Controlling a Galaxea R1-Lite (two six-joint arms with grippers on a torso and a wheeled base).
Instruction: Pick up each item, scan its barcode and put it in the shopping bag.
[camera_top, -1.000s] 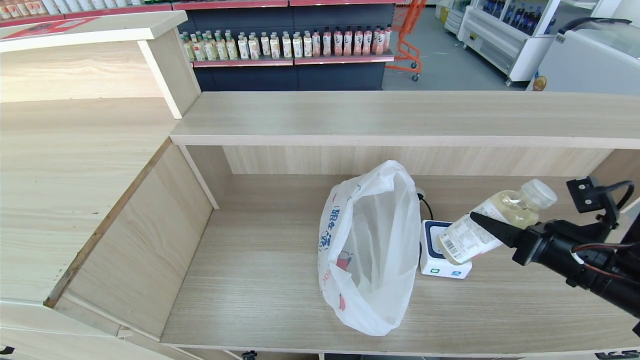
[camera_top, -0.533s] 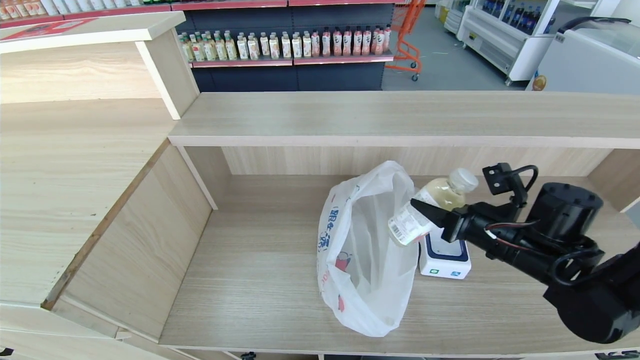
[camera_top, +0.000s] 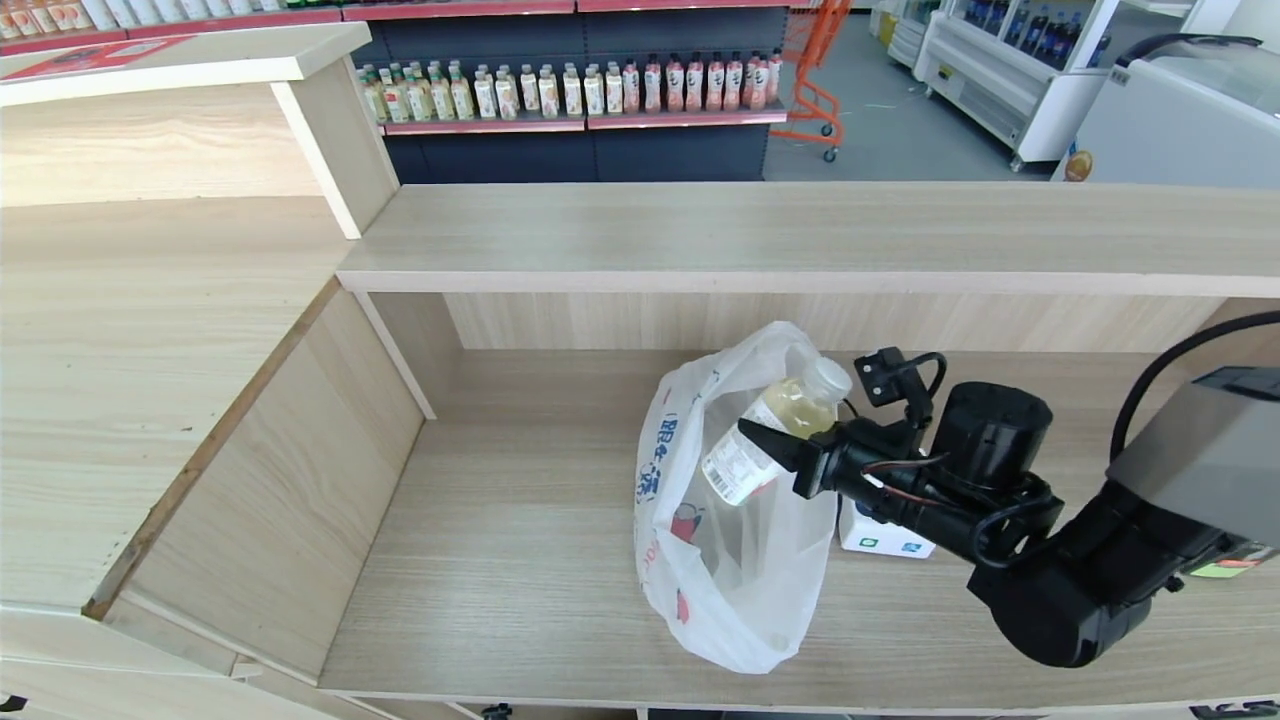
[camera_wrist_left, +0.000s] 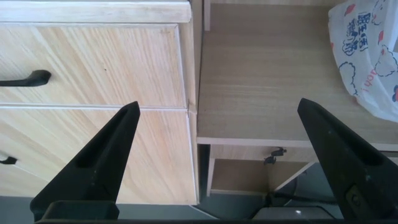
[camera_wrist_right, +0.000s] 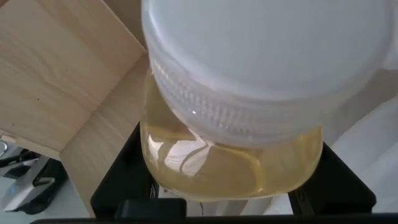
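On the pale wooden surface (camera_top: 520, 560) stands the shopping bag (camera_top: 690, 560). The right pincer (camera_top: 768, 440), clamped on the bottle (camera_top: 745, 462), holds it tilted at the bag's mouth. A scanner (camera_top: 885, 540) sits just beside the bag, with drink shelves (camera_top: 570, 95) well beyond. The left pincer (camera_wrist_left: 219, 104) is spread apart.

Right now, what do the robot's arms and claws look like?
The right arm is glossy black with rounded, drum-shaped joints and a grey boxy section farther back. Thin red and black cables loop along its wrist, and a small black bracket sits on top. The right claw is black and tapers to a sharp point. The left claw has two matching black wedge-shaped fingers.
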